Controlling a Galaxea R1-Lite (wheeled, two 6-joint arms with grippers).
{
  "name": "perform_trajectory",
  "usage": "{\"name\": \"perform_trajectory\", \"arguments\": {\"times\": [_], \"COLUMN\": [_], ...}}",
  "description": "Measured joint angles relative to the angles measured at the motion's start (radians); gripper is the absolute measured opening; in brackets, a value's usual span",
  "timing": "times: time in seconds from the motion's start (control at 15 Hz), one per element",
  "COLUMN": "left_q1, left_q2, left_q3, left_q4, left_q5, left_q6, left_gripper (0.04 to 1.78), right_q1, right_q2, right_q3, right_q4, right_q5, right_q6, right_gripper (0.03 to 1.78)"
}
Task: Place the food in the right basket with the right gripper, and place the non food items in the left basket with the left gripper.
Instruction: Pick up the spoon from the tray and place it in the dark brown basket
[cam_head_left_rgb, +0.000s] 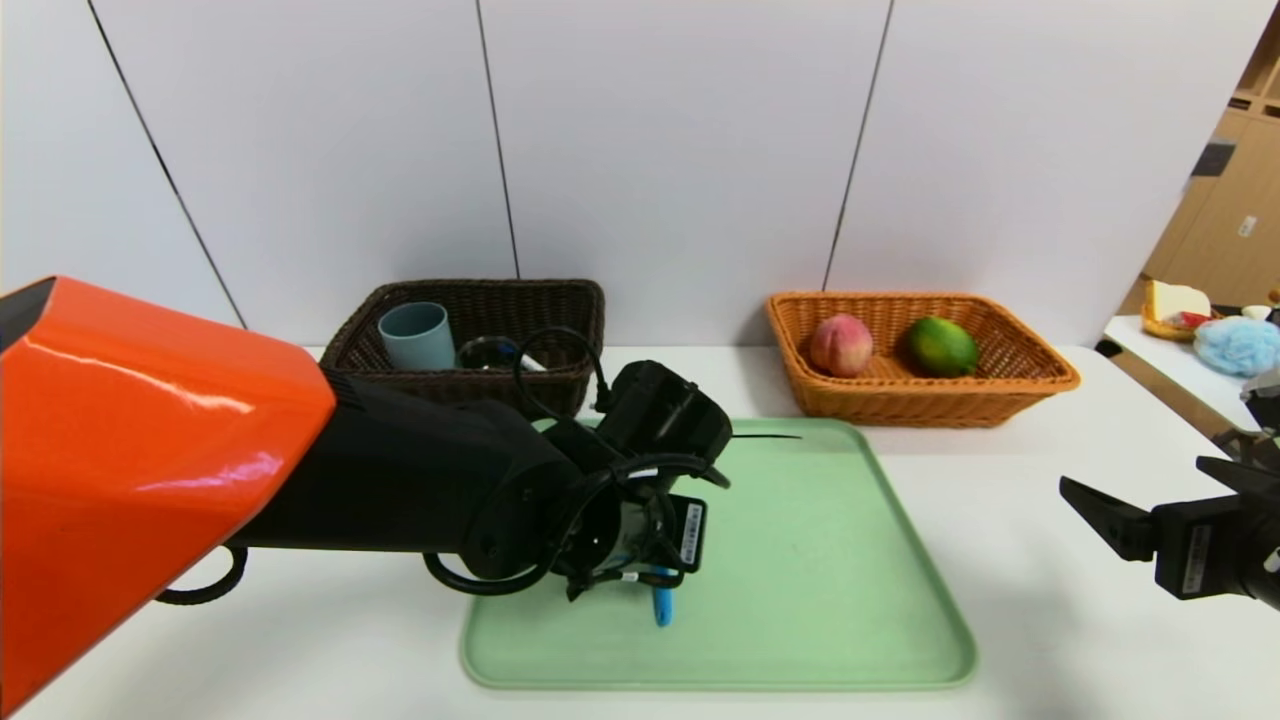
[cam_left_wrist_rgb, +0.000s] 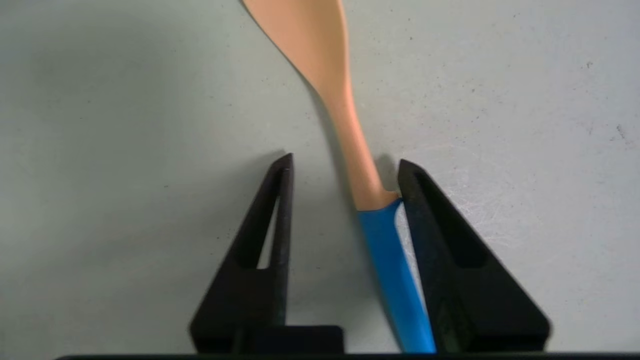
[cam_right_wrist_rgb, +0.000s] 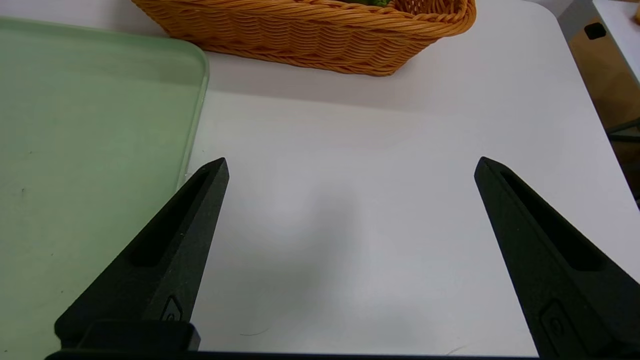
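Your left gripper (cam_left_wrist_rgb: 345, 170) sits down on the tray (cam_head_left_rgb: 850, 600), fingers apart astride the spoon (cam_left_wrist_rgb: 350, 150), one touching its handle. Right of the tray, your right gripper (cam_right_wrist_rgb: 350, 165) hovers wide open.

Both baskets woven wicker: left basket (cam_head_left_rgb: 560, 310) dark brown, right basket (cam_right_wrist_rgb: 320, 35) orange-tan. Tray (cam_head_left_rgb: 830, 560) smooth matt green plastic w/ fine scuffs. Spoon (cam_left_wrist_rgb: 350, 145) matt plastic. Claw fingers (cam_right_wrist_rgb: 165, 255) matt black plastic. Table (cam_right_wrist_rgb: 360, 220) smooth white. Lime (cam_head_left_rgb: 941, 346) glossy, peach (cam_head_left_rgb: 840, 344) fuzzy.
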Motion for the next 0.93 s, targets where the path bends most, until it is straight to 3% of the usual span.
{"name": "perform_trajectory", "arguments": {"times": [0.07, 0.13, 0.6, 0.93], "left_q1": [-0.001, -0.002, -0.002, 0.051], "left_q2": [0.000, 0.000, -0.014, -0.131], "left_q3": [0.001, 0.001, -0.003, -0.038], "left_q4": [0.001, 0.002, -0.001, -0.145], "left_q5": [-0.001, -0.001, 0.019, 0.072], "left_q6": [0.000, 0.000, 0.014, 0.251], "left_gripper": [0.12, 0.05, 0.05, 0.05], "right_q1": [0.000, 0.000, 0.000, 0.000], "right_q2": [0.000, 0.001, 0.005, 0.007], "right_q3": [0.000, 0.000, -0.001, 0.000], "right_q4": [0.000, 0.000, 0.000, 0.000], "right_q5": [0.000, 0.000, 0.000, -0.001], "right_q6": [0.000, 0.000, 0.000, -0.003], "right_gripper": [1.70, 1.70, 1.70, 1.70]}}
